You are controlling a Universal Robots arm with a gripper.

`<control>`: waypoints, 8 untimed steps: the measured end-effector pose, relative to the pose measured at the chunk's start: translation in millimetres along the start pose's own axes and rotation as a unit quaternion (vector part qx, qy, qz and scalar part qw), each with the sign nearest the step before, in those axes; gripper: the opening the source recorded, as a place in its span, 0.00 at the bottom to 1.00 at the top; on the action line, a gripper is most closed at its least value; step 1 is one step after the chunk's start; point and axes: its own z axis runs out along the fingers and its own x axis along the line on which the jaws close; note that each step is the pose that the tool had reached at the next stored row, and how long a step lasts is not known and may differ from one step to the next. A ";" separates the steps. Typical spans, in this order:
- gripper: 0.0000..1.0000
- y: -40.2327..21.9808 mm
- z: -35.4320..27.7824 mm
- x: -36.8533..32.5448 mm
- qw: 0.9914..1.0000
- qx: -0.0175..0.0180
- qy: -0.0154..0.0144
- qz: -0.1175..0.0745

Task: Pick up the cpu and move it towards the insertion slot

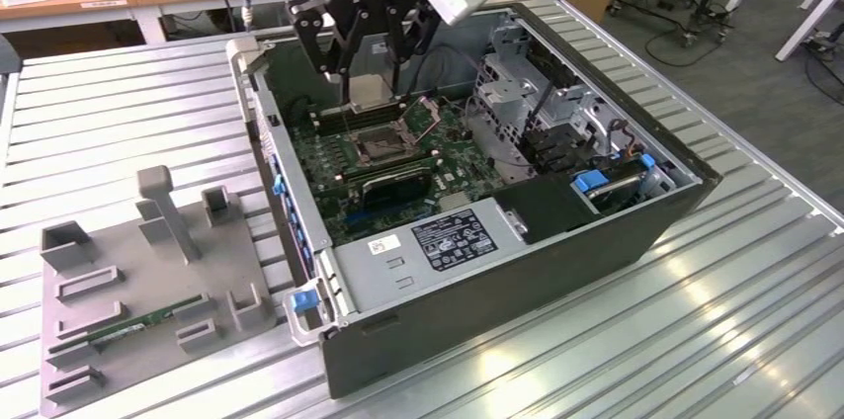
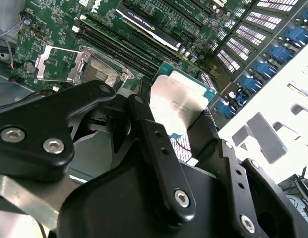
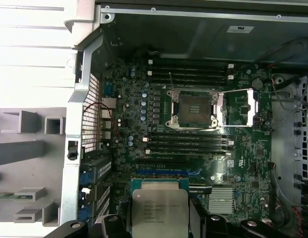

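Note:
My gripper (image 1: 371,99) hangs inside the open computer case, shut on the cpu (image 1: 372,93), a flat silver square with a green rim. In the first wrist view the cpu (image 3: 159,210) sits between the black fingers (image 3: 116,223), a short way from the insertion slot (image 3: 193,108). The insertion slot (image 1: 376,149) lies on the green motherboard just below the gripper in the exterior view, its dark centre bare and its metal frame flipped open. The second wrist view shows the cpu (image 2: 178,101) held level beside the insertion slot (image 2: 96,67).
The case (image 1: 659,211) lies on a slatted metal table (image 1: 119,103). Black memory slots (image 3: 188,144) flank the socket. A power supply (image 1: 436,241) and drive bays (image 1: 594,182) fill the case's other end. A grey fixture (image 1: 158,271) with a green memory stick (image 1: 132,325) stands on the exterior view's left.

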 end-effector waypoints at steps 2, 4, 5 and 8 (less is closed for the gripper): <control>0.55 0.0 0.0 -0.8 1.000 0.000 0.000 0.000; 0.55 0.0 0.0 -1.9 1.000 0.000 0.000 0.000; 0.55 -0.1 0.0 -2.3 1.000 0.000 0.000 0.000; 0.55 -0.1 0.0 -3.3 1.000 0.000 0.000 0.000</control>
